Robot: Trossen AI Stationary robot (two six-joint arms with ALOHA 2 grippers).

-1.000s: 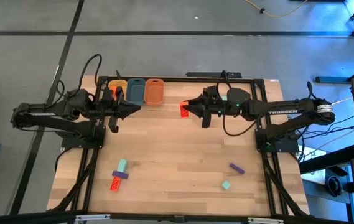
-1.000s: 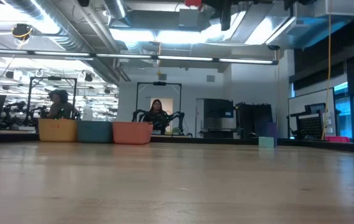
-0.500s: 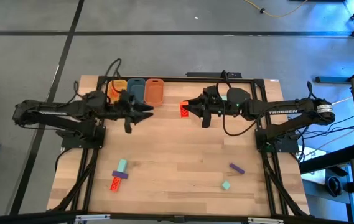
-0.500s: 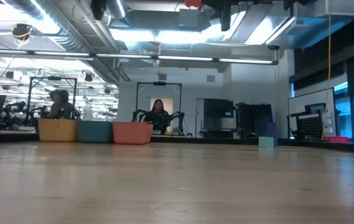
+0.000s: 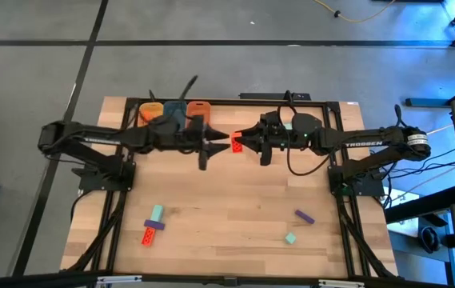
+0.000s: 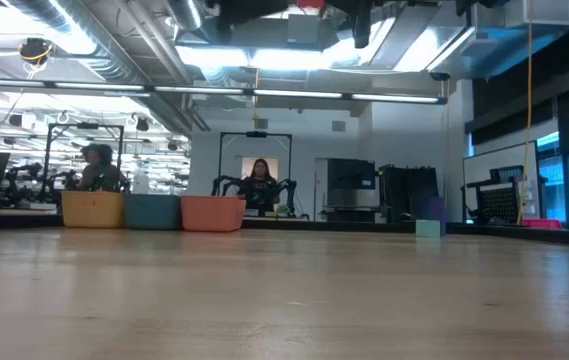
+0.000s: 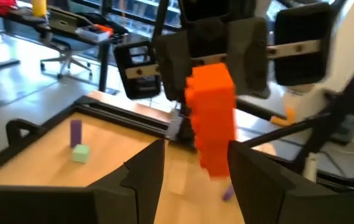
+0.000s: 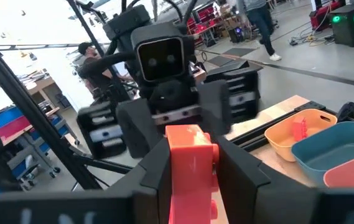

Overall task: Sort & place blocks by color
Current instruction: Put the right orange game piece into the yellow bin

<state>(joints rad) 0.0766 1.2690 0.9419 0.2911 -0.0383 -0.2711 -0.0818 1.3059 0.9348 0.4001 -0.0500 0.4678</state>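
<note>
Above the table's far middle, my right claw (image 5: 243,142) grips the orange-red plastic bar block (image 5: 236,142); my left claw (image 5: 221,138), fingers parted, seemingly brackets it without touching, facing it head-on.

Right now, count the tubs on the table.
3, side by side at the far edge behind the left arm: yellow tub, blue tub, orange tub, partly hidden.
</note>
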